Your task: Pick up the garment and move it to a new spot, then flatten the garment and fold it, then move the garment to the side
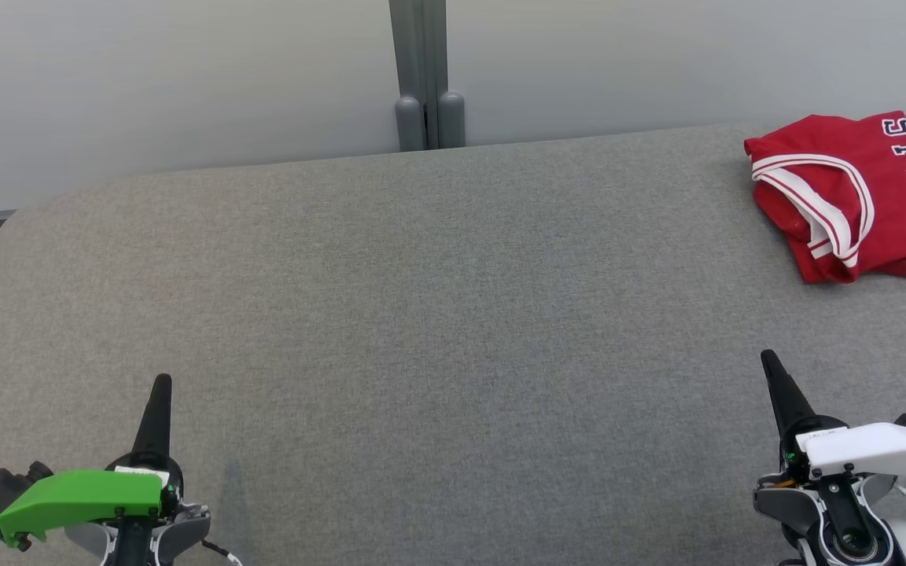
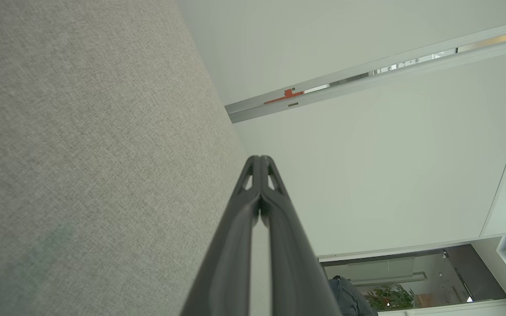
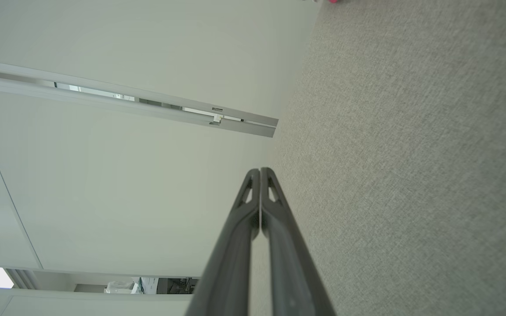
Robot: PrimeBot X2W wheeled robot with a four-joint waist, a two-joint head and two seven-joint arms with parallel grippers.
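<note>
Dark fingers of left gripper [image 1: 162, 381] and right gripper [image 1: 767, 358] are pressed fully together, holding nothing, above the table [image 1: 453, 314]. The red garment [image 1: 854, 196] lies folded at its far right.

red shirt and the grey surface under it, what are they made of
Red shirt: soft matte knit, likely polyester or cotton jersey; it lies in limp folds, with white striped trim. Grey surface: matte woven cloth covering, judging by the fine flecked weave; what lies beneath is hidden.
</note>
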